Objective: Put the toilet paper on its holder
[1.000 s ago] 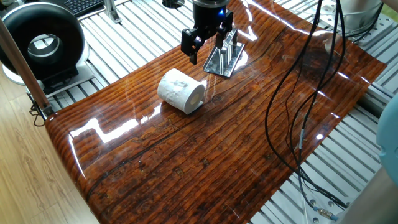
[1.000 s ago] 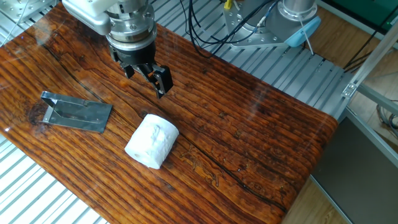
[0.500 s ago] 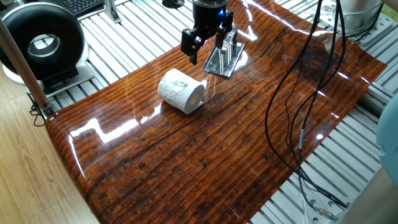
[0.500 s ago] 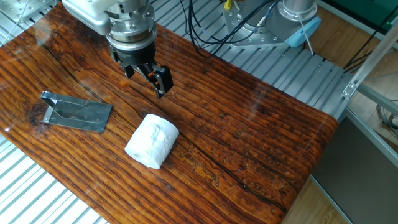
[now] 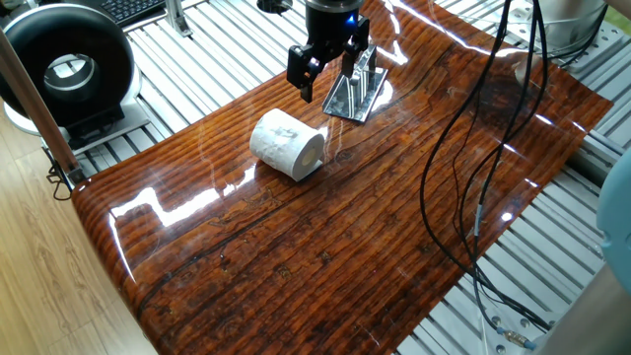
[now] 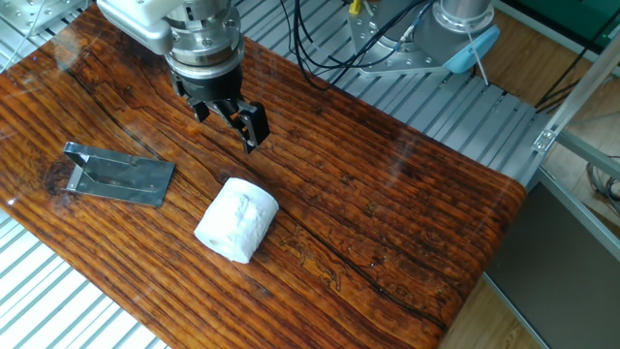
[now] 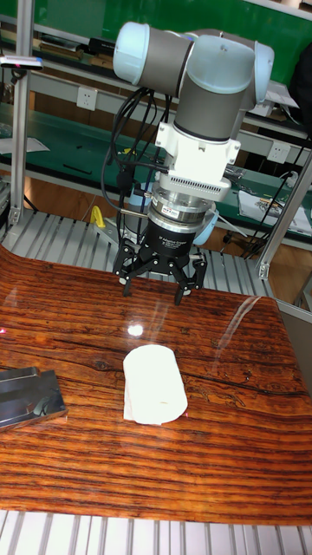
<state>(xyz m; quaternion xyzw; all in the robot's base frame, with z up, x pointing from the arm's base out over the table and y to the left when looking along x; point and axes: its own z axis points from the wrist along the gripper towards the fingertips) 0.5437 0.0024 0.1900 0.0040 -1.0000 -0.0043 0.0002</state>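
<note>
1. The gripper point(image 7: 154, 286) is hanging above the table point(image 5: 345, 227), wrist pointing straight down. Its jaws are standing apart and holding nothing.
2. The roll point(image 7: 154, 384) is lying on its side on the table, below the jaws and off to one side of them, not between them and not touching either finger.
3. In the tall view, the roll's long axis is running away from the jaws, across the line of their opening. Judgement: the fingers are suitably turned to close on its curved sides.
4. The holder point(image 6: 121, 174) is lying flat on the table, off to the jaws' other side and apart from the roll.
</note>
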